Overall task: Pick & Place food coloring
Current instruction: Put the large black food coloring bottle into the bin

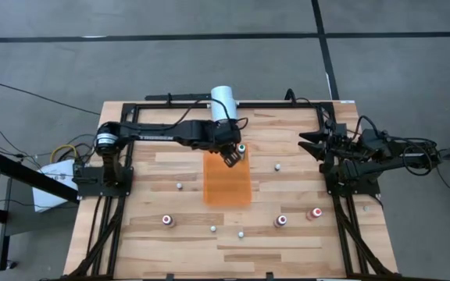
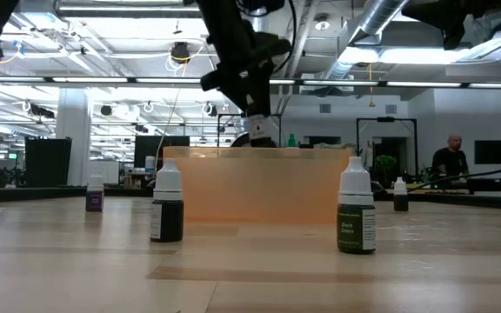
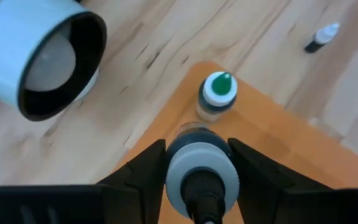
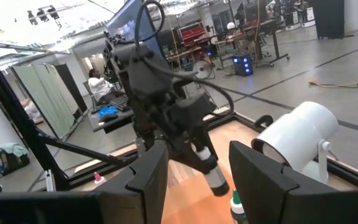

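Placement is what we read as the step in hand: our left gripper, near the top centre of the high view, is clamped on a pale-capped food coloring bottle and hangs over the upper right corner of the orange mat. In the left wrist view the held bottle's long axis runs along the fingers, cap end toward the camera. A green-tipped bottle stands upright on the mat just beyond it, close to that corner. We judge the drop must land beside this bottle, not on it. Other bottles stand scattered over the table. Our right gripper waits at the right edge, fingers spread, well apart.
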Motion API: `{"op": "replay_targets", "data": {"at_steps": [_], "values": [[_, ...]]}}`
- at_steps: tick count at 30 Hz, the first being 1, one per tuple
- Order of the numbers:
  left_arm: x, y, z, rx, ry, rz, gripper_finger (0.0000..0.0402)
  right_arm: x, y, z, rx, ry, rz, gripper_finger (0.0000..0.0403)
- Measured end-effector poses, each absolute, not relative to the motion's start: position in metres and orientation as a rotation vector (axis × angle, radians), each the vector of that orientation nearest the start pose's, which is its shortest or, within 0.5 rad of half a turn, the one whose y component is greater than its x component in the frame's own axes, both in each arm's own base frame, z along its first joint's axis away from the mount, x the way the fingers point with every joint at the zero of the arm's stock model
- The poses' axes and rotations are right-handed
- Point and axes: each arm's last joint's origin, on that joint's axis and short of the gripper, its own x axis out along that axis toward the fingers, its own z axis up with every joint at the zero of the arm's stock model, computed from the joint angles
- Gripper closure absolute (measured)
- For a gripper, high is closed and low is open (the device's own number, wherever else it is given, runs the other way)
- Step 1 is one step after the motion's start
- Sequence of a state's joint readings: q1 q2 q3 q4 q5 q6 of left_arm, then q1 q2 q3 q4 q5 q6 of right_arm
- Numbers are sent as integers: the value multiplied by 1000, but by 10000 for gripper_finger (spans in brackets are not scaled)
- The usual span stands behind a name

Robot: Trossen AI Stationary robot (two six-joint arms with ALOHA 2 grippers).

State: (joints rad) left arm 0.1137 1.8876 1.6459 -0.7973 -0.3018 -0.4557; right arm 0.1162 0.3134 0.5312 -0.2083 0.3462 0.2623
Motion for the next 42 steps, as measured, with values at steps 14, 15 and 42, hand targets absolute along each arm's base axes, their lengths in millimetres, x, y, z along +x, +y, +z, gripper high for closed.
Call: {"op": "replay_targets", "data": {"at_steps": [14,15,42], "values": [[411,62,248,-288,946,685,254,91,1,297,263,-39,-228,245],[411,62,249,-288,934,687,254,91,1,297,263,-39,-228,244],[431,69,202,-330,998,671,252,91,1,296,259,-21,-230,244]]}}
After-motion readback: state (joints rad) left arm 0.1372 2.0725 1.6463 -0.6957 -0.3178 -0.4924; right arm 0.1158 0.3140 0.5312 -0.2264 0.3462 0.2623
